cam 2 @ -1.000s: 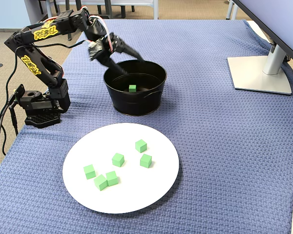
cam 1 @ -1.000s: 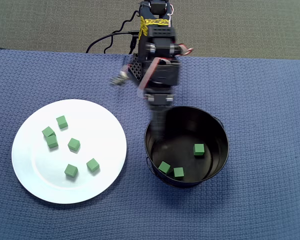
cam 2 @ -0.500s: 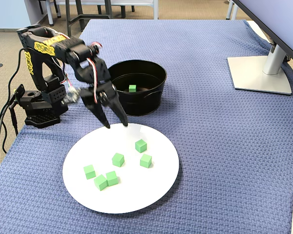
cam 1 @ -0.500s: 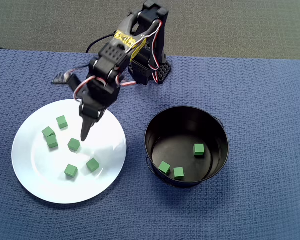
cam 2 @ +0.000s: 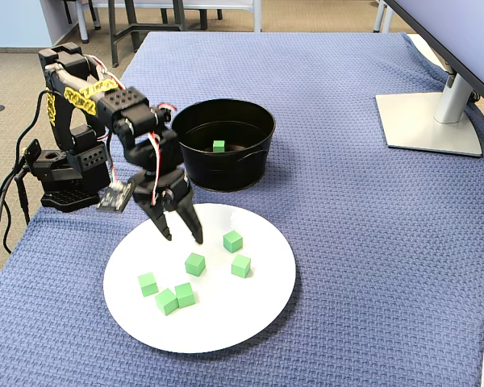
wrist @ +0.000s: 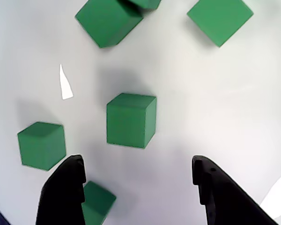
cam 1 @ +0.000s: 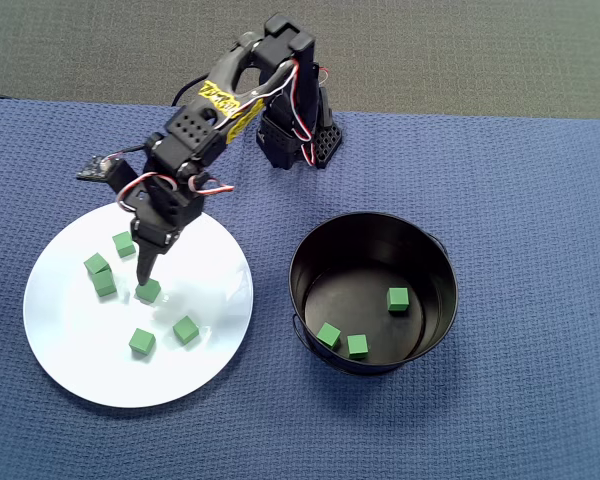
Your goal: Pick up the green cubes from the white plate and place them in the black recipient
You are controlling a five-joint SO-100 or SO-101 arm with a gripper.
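Hand (cam 2: 183, 237) (fingers spread) partly hides one green cube (cam 1: 149, 291) overhead.

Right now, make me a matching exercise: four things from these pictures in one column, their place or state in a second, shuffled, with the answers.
Things:
1. pincer
2. black pot
3. white plate
4. grey monitor stand

Places or states:
A. holds three green cubes
B. open, hovering over the plate
C. holds six green cubes
D. at the right edge of the fixed view, with no cubes on it

Pairs: 1-B, 2-A, 3-C, 4-D
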